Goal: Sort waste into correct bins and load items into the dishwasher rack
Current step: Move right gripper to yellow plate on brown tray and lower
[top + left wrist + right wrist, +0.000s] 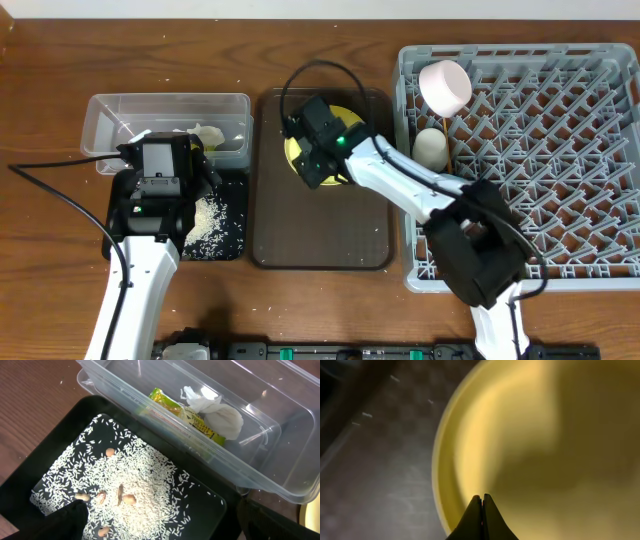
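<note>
My right gripper (315, 160) (481, 496) is shut over the near rim of the yellow plate (296, 150) (530, 435); its fingers meet with nothing visible between them. My left gripper (163, 150) (160, 510) hangs open above the black tray (230, 245) (210, 515), which holds the loose rice (210, 215) (135, 485) and a few small nuts. Behind the tray, the clear tub (110, 110) (125, 390) contains the green-and-yellow wrapper (180, 410) and the crumpled tissue (210, 135) (220, 415). The grey rack (600, 60) holds a pinkish bowl (446, 85) and a white cup (431, 148).
The plate lies at the far end of a dark brown serving tray (320, 230) (380, 460) between the bins and the rack. My right arm reaches across from the rack's front left corner. A few rice grains are scattered on the wooden table.
</note>
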